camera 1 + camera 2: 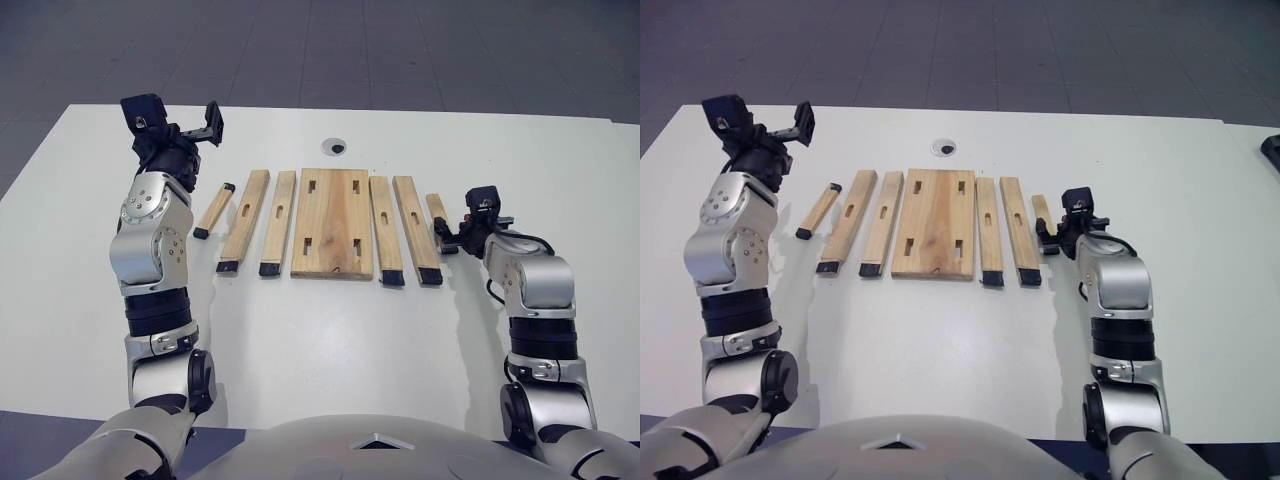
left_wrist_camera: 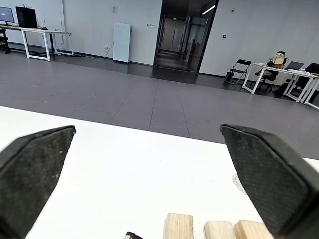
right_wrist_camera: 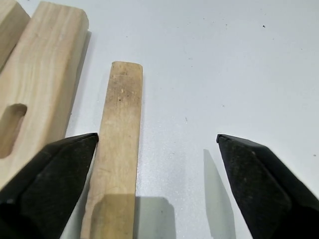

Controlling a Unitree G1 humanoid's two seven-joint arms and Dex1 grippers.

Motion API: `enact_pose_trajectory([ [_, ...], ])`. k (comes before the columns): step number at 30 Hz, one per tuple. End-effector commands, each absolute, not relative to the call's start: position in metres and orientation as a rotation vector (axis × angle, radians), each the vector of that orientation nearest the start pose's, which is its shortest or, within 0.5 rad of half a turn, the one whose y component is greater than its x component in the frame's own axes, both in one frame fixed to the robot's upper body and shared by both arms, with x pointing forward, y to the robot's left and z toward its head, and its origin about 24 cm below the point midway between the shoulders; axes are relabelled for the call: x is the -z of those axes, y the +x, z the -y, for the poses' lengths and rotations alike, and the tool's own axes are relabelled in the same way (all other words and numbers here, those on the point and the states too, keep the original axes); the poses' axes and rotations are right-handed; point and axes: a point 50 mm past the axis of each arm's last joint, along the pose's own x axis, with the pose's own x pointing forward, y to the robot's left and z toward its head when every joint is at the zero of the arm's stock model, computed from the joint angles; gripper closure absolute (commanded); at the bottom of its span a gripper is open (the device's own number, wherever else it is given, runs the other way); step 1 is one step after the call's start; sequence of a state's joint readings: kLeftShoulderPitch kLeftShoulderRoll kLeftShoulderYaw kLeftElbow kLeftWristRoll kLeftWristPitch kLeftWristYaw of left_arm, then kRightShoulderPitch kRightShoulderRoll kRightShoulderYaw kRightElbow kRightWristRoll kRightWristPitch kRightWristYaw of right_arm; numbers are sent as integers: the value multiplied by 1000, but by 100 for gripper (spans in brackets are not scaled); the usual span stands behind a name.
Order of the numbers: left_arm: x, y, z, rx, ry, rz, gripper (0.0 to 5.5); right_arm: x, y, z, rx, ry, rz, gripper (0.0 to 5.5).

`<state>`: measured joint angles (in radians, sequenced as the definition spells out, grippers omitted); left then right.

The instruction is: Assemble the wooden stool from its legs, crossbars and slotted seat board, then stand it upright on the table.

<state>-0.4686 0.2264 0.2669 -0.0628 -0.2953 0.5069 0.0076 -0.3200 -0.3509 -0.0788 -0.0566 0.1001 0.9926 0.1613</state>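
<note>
The slotted seat board (image 1: 331, 222) lies flat mid-table. Two legs (image 1: 245, 220) (image 1: 278, 222) lie to its left and two more (image 1: 386, 229) (image 1: 416, 229) to its right. A short crossbar (image 1: 214, 210) rests at the far left of the row. Another crossbar (image 1: 436, 210) (image 3: 119, 149) ends the row on the right. My right gripper (image 1: 458, 230) (image 3: 157, 139) hangs low over that right crossbar, open, with the bar beside one finger (image 3: 50, 174). My left gripper (image 1: 185, 125) (image 2: 149, 129) is raised above the table's far left, open and holding nothing.
A round cable hole (image 1: 337, 147) sits in the white table (image 1: 320, 340) beyond the seat board. Bare tabletop stretches in front of the row of parts and to the far right. The table's far edge runs behind the left gripper.
</note>
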Motion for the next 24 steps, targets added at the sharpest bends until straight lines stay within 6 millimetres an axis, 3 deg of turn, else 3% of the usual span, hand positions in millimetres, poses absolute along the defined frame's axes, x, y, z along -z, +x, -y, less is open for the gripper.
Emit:
enact_pose_trajectory([
  [1, -153, 322, -213, -82, -131, 47, 10, -63, 288, 215, -52, -162, -667, 187],
  [3, -152, 323, -212, -83, -128, 43, 10, -62, 289, 214, -63, -161, -672, 216],
  [14, -150, 323, -209, -74, -120, 33, 10, -57, 289, 213, -70, -118, -718, 58],
  [24, -151, 323, -210, -88, -122, 33, 10, -48, 286, 218, -40, -37, -830, 234],
])
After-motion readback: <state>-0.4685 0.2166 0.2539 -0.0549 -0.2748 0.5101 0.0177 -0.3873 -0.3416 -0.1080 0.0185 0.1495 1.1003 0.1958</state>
